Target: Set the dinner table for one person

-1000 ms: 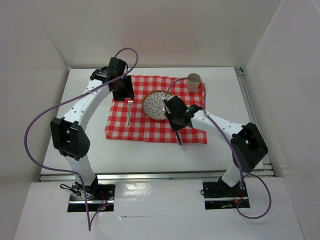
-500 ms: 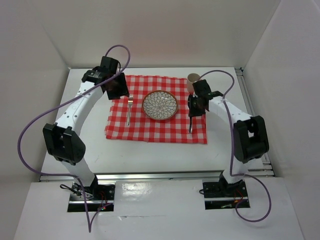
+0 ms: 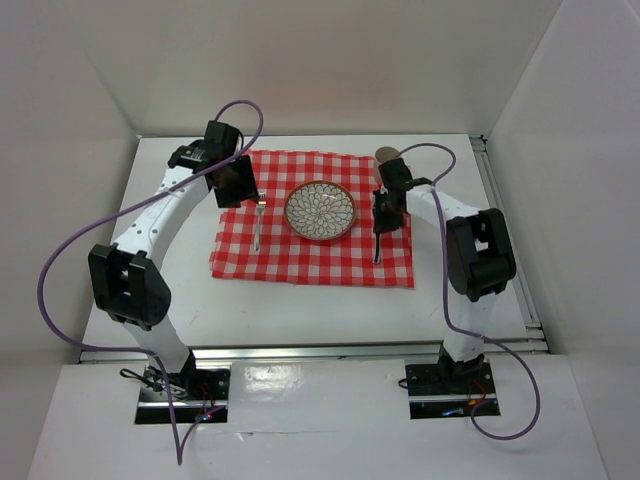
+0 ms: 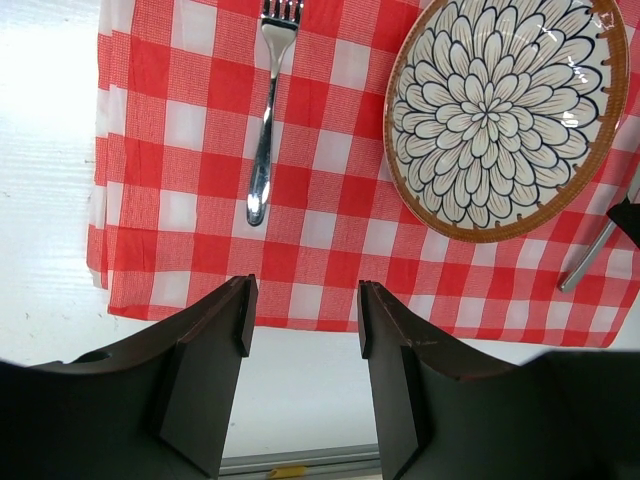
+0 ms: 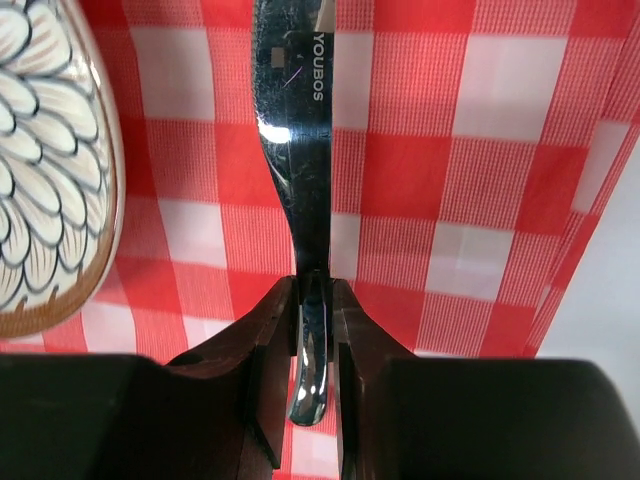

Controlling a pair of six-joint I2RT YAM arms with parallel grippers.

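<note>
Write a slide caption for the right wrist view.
Right gripper clamps a steel knife over the checked cloth, beside the patterned plate.

Lab: white-walled booth, bolted robot arms.

dinner table: big white rect. top, matte, flat, level
edges: near edge by arm bases; far edge at back wall
cover: red/white checked cloth over mid part

One white table, one red-and-white checked cloth, one flower-patterned plate, one fork, one knife, one beige cup, two robot arms, a left arm and a right arm, two purple cables.
</note>
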